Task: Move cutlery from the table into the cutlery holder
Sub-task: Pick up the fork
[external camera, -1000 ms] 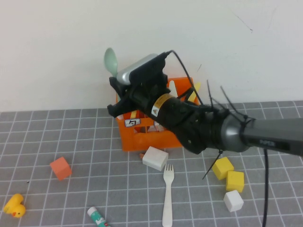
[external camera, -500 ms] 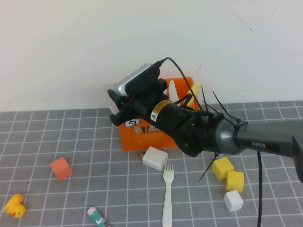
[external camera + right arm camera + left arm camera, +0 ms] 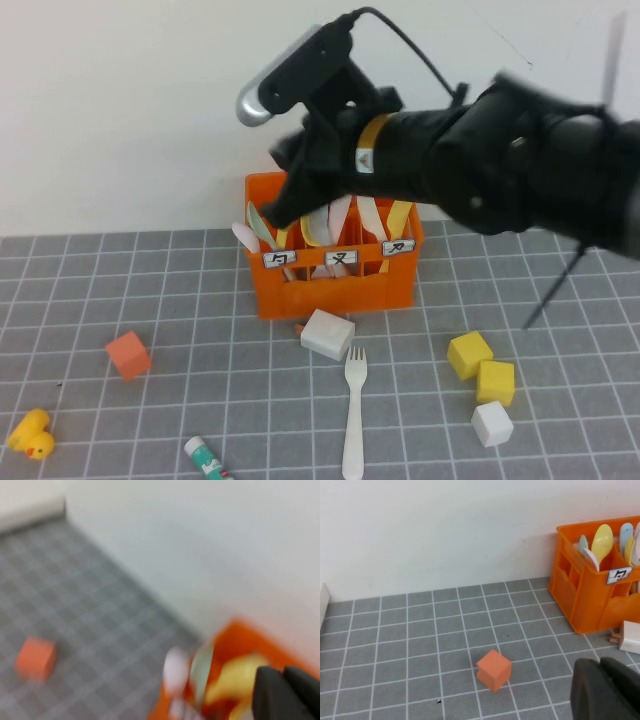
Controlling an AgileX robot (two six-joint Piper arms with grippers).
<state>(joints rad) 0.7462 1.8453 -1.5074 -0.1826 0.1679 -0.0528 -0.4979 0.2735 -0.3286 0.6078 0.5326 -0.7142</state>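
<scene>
Foreground: a white block (image 3: 328, 333) lies between the white fork (image 3: 354, 414) and the orange cutlery holder (image 3: 330, 285); yellow cubes (image 3: 482, 367) sit near. The fork lies flat on the table (image 3: 180, 300), tines toward the holder. Right gripper (image 3: 285, 200) hovers above the holder, left gripper (image 3: 607, 690) high above the table; whether either is open cannot be told.

Right gripper (image 3: 285, 205) blurred; left gripper (image 3: 607, 690) cut off.
</scene>
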